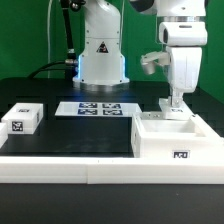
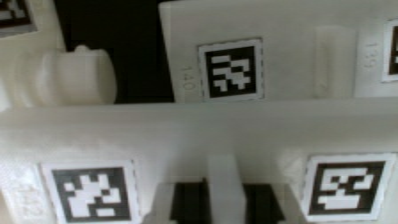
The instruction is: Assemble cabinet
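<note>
The white cabinet body (image 1: 158, 142) stands at the exterior view's right, open side up, with a marker tag on its front. My gripper (image 1: 177, 104) hangs straight down over its back edge. In the wrist view the gripper (image 2: 222, 205) is shut on the raised rib of a white tagged part, seen as a pale strip between the two dark fingers. Tagged white faces of the held part (image 2: 196, 125) lie on both sides, and other tagged white faces beyond. A small white tagged panel (image 1: 22, 120) lies at the exterior view's left, far from the gripper.
The marker board (image 1: 100, 108) lies flat in the middle, in front of the robot base (image 1: 102, 55). A white rail (image 1: 70, 165) borders the table's front edge. A rounded white part (image 2: 71, 75) shows beside a tagged panel face (image 2: 231, 70) in the wrist view.
</note>
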`<state>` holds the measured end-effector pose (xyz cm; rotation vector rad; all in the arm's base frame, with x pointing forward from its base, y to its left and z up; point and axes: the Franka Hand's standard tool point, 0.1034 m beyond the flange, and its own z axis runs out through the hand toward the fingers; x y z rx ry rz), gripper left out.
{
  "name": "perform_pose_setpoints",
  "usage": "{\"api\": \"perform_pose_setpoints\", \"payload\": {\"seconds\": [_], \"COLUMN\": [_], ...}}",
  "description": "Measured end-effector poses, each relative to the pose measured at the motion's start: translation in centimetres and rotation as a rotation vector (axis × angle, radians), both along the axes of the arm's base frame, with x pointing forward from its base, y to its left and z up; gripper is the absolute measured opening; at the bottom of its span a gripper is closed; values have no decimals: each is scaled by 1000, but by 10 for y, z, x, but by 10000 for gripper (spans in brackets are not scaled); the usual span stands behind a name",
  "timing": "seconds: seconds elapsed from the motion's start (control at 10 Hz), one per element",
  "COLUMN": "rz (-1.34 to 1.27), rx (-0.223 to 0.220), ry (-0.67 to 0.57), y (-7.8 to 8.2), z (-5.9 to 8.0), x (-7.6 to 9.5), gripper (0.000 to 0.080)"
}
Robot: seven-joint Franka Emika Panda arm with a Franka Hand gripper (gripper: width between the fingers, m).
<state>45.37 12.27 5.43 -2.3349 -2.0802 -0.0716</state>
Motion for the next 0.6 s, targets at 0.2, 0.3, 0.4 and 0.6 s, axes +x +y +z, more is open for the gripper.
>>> {"api": "perform_pose_setpoints", "payload": {"seconds": [0.2,0.3,0.4,0.6], "rz": [0,-4,-7,-9], "rx": [0,2,4,0], "ry": [0,-4,-10,-8], "y": [-1,-4,-4,-5], "z": [0,0,1,4], "x": [1,6,11,14], "gripper": [70,70,70,71]}}
